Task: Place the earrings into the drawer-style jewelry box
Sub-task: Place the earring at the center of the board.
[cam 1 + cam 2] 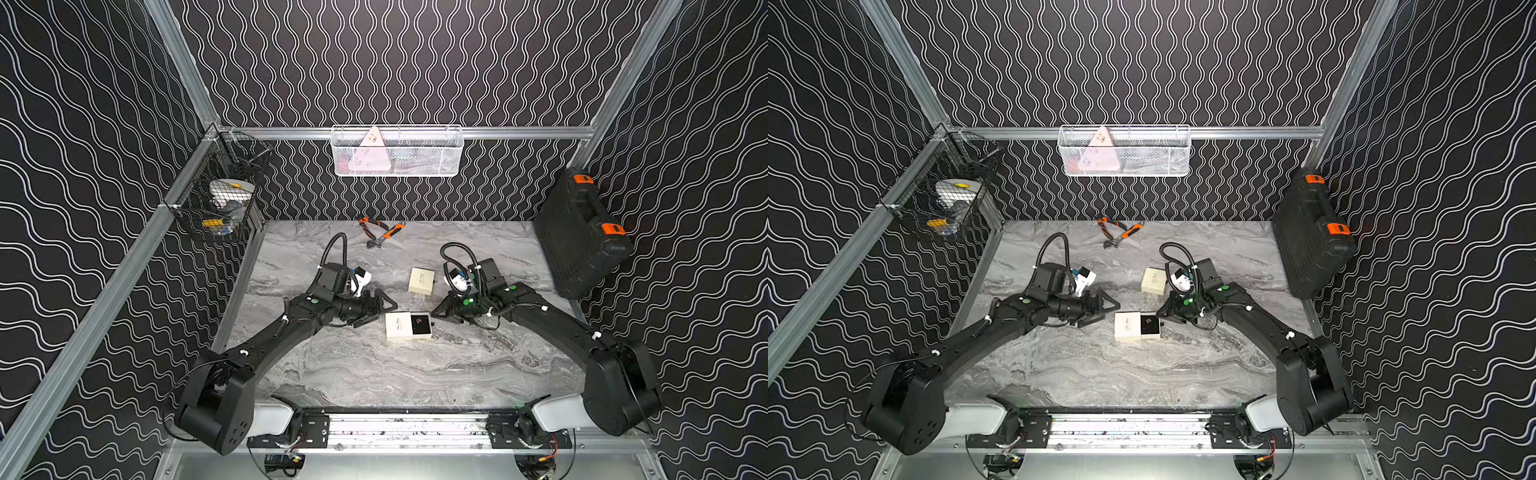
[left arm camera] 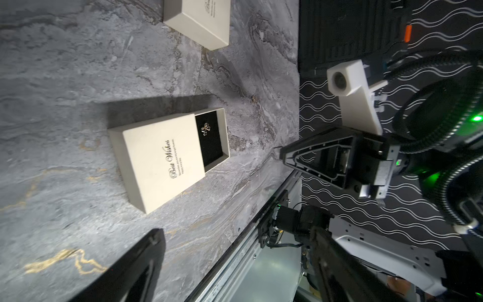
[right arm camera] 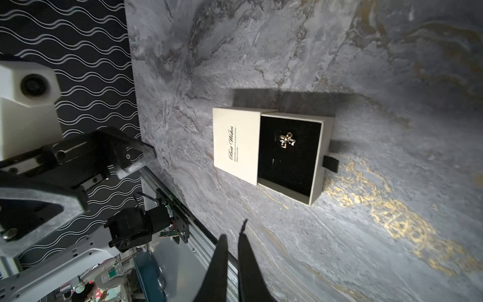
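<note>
My right gripper (image 3: 233, 239), pinched together and empty, hangs just right of the box (image 3: 236, 141). Left gripper (image 1: 386, 312) gapes on its left. Earrings (image 3: 287, 140) lie in the pulled-out drawer (image 3: 324, 136); I judge only closing remains.

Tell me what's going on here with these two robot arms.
Two robot arms are working on a drawer-style jewelry box on the marble table. Its drawer is slid partly out toward the right arm, and gold earrings lie on its black lining. The left claw is open beside the box's sleeve, touching nothing. The right claw is shut near the drawer's pull tab, apart from it. A second cream box sits closed farther back.
</note>
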